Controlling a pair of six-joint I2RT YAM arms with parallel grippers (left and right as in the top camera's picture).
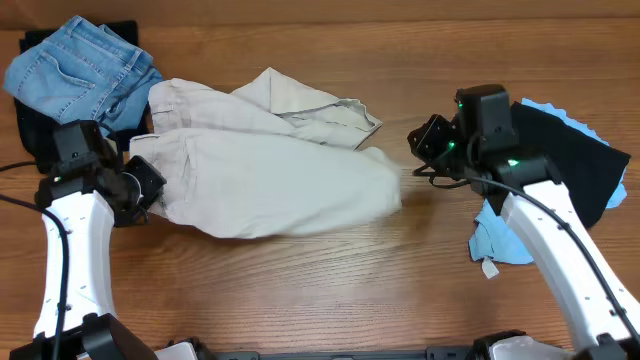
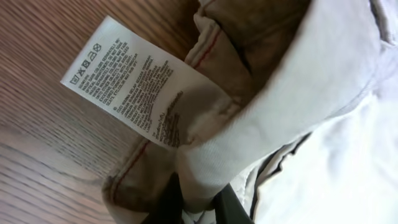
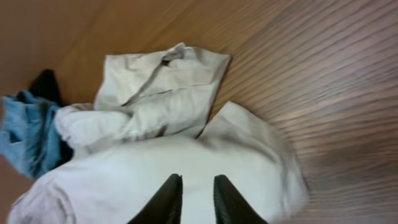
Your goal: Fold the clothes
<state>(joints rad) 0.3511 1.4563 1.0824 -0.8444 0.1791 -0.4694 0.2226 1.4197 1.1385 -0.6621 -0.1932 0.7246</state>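
The pale beige trousers [image 1: 280,185] lie bunched and partly folded across the middle of the wooden table. My left gripper [image 1: 150,190] is at their left edge. In the left wrist view its fingers [image 2: 196,199] are shut on a fold of the trousers [image 2: 323,93], next to a white care label [image 2: 130,84]. My right gripper [image 1: 418,140] hovers just right of the trousers, apart from them. In the right wrist view its fingers [image 3: 197,183] are nearly together with nothing between them, and the trousers [image 3: 186,143] lie ahead.
Blue jeans [image 1: 80,65] lie crumpled at the back left on a black item [image 1: 30,130]; they also show in the right wrist view [image 3: 25,130]. A black garment [image 1: 570,160] and a light blue cloth [image 1: 500,240] lie at the right.
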